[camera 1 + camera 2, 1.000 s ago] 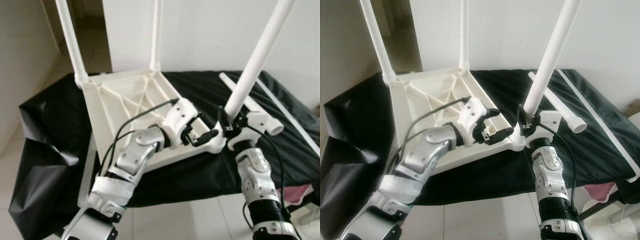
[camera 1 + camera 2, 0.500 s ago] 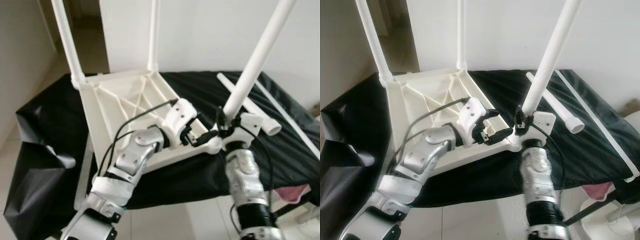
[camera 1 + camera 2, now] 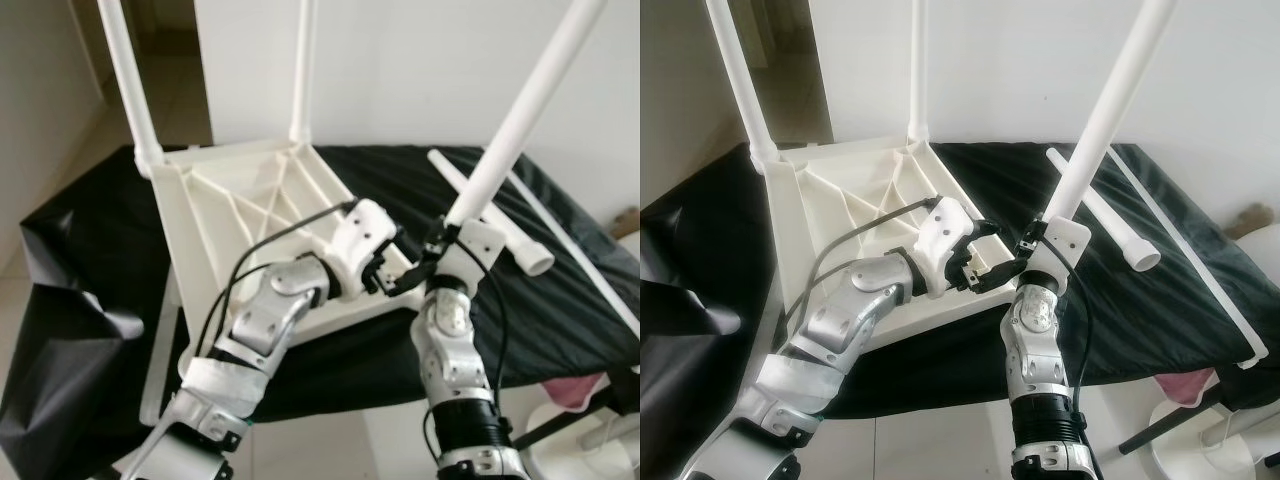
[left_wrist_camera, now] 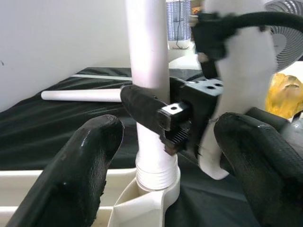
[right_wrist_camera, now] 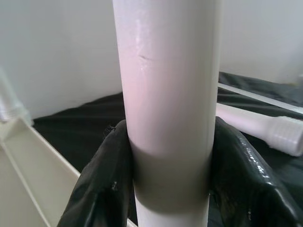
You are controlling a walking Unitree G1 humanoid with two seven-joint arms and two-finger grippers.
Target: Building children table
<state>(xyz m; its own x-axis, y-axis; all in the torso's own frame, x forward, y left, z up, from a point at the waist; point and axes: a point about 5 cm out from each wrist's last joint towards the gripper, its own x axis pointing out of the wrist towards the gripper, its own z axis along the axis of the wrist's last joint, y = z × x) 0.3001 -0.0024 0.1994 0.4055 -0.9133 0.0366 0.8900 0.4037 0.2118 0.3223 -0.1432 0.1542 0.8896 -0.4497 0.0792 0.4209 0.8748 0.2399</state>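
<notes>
The white children's table top (image 3: 215, 215) lies upside down on a black-covered surface. Two white legs (image 3: 125, 80) (image 3: 303, 70) stand in its far corners. A third leg (image 3: 520, 110) rises from the near right corner socket (image 4: 152, 189), leaning to the right. My right gripper (image 3: 447, 238) is shut on this leg just above the socket, with its fingers (image 5: 102, 184) pressed on both sides. My left gripper (image 3: 395, 276) sits open at the same corner, its fingers (image 4: 85, 161) spread wide on either side of the socket.
A loose white leg (image 3: 1110, 220) lies on the black cloth (image 3: 560, 300) to the right, with a thin white strip (image 3: 1200, 270) beyond it. A white wall stands behind. A white stand base (image 3: 1210, 440) and tiled floor are at the lower right.
My right forearm has swung left, under the held leg, while its gripper stays shut on it. The leg leans slightly more to the right. The left gripper stays at the corner.
</notes>
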